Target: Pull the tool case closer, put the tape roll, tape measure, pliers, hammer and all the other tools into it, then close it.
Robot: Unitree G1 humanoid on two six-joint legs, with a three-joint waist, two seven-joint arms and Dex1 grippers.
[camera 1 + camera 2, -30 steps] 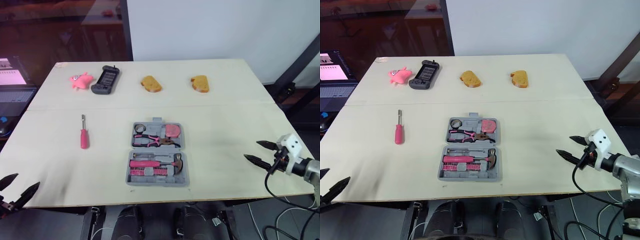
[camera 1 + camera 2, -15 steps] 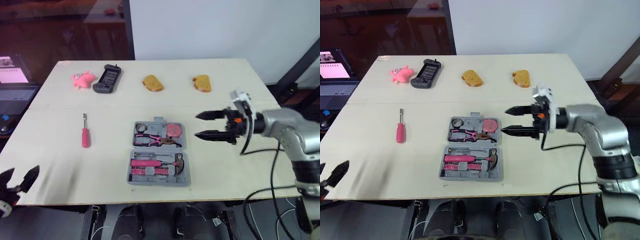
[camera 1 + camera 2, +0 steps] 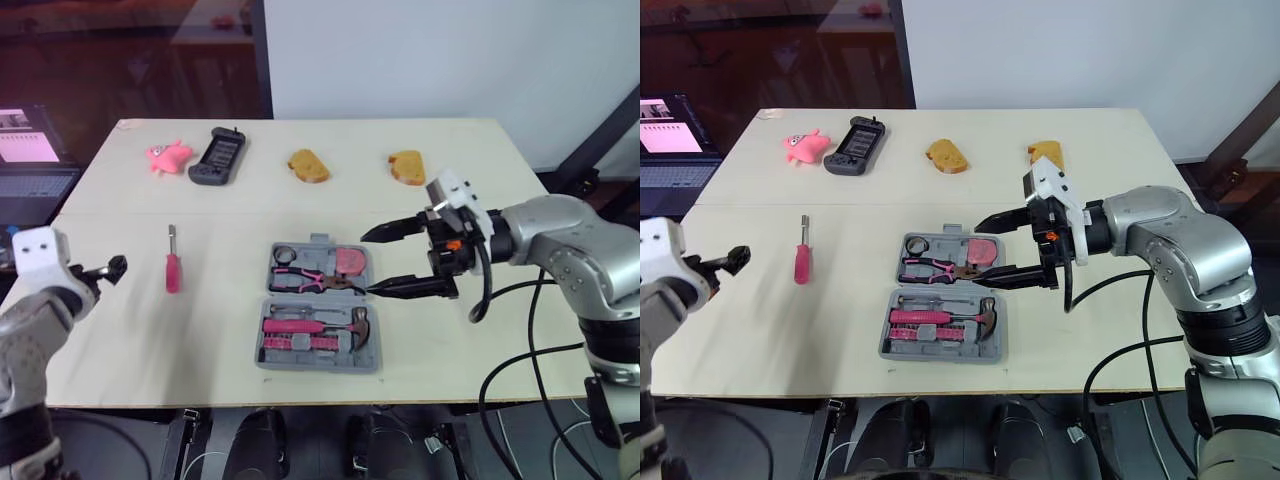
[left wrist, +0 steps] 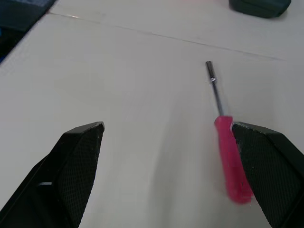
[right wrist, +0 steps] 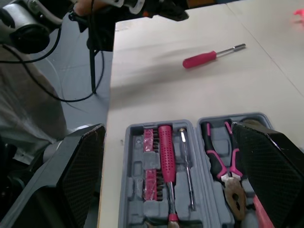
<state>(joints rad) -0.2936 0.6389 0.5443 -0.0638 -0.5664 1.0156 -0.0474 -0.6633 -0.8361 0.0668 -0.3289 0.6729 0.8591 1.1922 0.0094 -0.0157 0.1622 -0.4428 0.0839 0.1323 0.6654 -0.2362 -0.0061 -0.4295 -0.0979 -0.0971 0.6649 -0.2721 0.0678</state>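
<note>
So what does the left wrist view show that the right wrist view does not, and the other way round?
Left wrist view alone: a corner of the dark handheld device.

Right wrist view alone: the open tool case, holding the hammer and pliers.

Both: the pink screwdriver lying on the table, outside the case. The left claw and the right claw are each open.

One tool case — in it one hammer, one pair of pliers. One loose screwdriver ahead of the left gripper. Two bread slices, one pink toy, one black handheld.
</note>
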